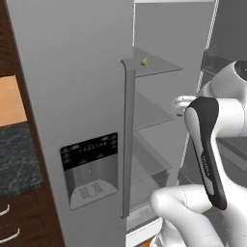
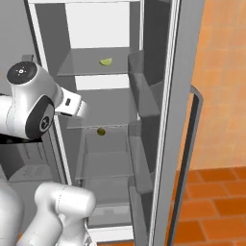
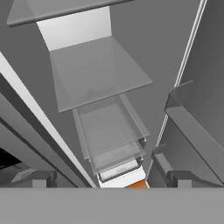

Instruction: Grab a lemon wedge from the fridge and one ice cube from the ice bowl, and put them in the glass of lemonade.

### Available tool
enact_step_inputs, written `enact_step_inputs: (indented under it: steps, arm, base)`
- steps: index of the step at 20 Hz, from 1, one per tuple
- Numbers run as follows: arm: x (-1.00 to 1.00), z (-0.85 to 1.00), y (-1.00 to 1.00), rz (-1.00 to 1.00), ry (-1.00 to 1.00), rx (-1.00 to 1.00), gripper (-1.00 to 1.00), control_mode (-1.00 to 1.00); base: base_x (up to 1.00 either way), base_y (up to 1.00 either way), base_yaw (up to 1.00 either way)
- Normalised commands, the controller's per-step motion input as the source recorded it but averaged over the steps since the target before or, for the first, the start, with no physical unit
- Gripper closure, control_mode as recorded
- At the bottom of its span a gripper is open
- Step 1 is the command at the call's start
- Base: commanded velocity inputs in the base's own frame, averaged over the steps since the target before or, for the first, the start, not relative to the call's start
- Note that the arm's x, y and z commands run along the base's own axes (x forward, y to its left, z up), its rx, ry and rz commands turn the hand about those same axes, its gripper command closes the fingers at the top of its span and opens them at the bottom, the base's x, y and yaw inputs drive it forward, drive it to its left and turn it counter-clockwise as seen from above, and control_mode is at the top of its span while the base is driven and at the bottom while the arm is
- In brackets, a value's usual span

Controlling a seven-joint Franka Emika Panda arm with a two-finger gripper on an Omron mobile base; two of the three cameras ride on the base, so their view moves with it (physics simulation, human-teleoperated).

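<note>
Right base view shows the fridge (image 2: 163, 120) with its right door open and the lemon wedge (image 2: 106, 61) lying on an upper shelf (image 2: 81, 67), above and beyond the pincer, whose dark fingertips (image 3: 39, 180) stand wide apart with nothing between them, pointing down toward the lower shelves.

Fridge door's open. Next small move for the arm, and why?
Probably raise the hand toward the upper shelf. The lemon wedge lies there, inside the open fridge, while the hand view looks down at the lower shelf and drawers, so the hand seems aimed too low to grasp it.
</note>
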Motion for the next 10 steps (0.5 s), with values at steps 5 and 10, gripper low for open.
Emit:
enact_step_inputs:
  steps: [5,10]
  arm:
    - [0.00,0.00,0.00,0.00,0.00,0.00,-1.00,1.00]
    - [0.00,0.00,0.00,0.00,0.00,0.00,-1.00,1.00]
  base:
    - [0.24,-0.11,0.11]
    - [0.25,-0.32,0.04]
